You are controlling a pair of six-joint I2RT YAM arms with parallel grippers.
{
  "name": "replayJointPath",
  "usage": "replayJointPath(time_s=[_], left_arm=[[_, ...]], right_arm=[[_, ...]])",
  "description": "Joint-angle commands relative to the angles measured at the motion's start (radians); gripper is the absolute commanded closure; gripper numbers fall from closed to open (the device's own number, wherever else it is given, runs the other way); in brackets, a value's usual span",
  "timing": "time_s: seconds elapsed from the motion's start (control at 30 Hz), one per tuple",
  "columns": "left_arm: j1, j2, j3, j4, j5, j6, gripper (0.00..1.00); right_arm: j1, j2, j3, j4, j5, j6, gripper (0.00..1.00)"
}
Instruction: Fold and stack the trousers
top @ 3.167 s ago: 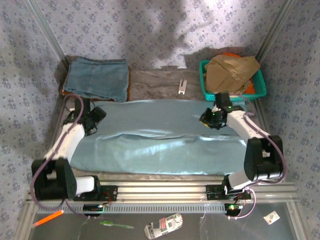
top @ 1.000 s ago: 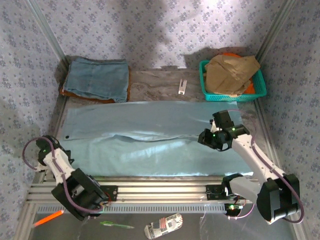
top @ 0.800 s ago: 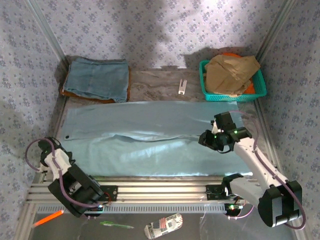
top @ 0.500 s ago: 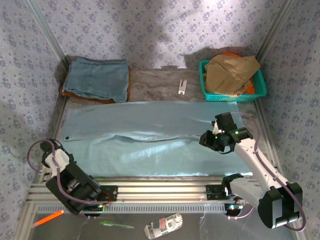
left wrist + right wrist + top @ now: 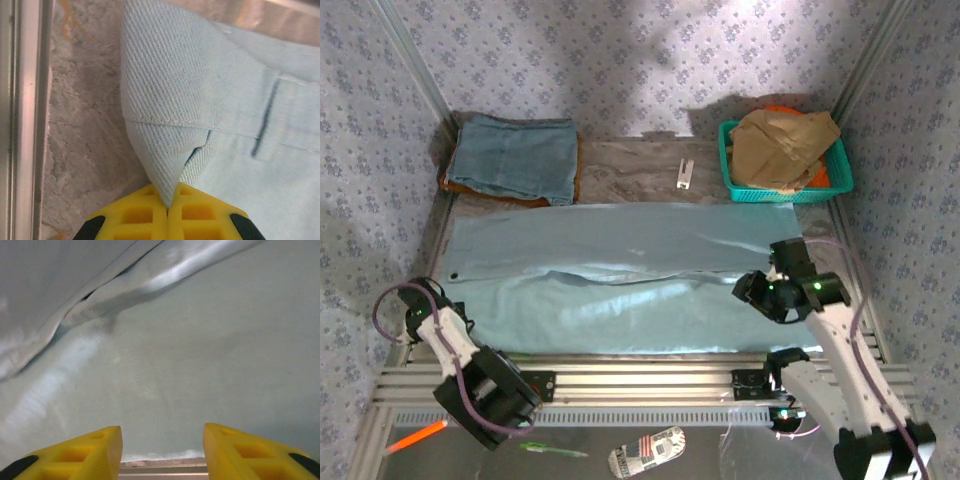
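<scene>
The pale sky-blue trousers (image 5: 620, 270) lie spread flat across the table, with a long crease through the middle. My left gripper (image 5: 448, 318) sits at their near left corner. In the left wrist view, the left gripper (image 5: 167, 200) is shut on a pinched point of the trousers (image 5: 200, 100), by a seam and a belt loop. My right gripper (image 5: 765, 295) hovers over the near right part of the cloth. In the right wrist view, the right gripper (image 5: 162, 450) stands open above the trousers (image 5: 175, 365), close to their near hem, with nothing between the fingers.
A folded slate-blue denim garment (image 5: 515, 158) lies at the back left. At the back right, a teal basket (image 5: 840, 180) holds a tan-brown garment (image 5: 782, 142). A small white object (image 5: 685, 173) lies on the bare marble behind the trousers. An aluminium rail (image 5: 640, 375) borders the near edge.
The left gripper has closed on the trousers' near left corner. The right gripper has moved toward the near right edge of the cloth, and its jaws have opened wider.
</scene>
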Motion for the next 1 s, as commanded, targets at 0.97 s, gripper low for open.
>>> replayJointPath(time_s=[0.97], left_arm=[[0.000,-0.195,0.018,-0.021,0.191,0.061,1.00]], right_arm=[[0.012,0.000,-0.308,0.026,-0.075,0.444,0.43]])
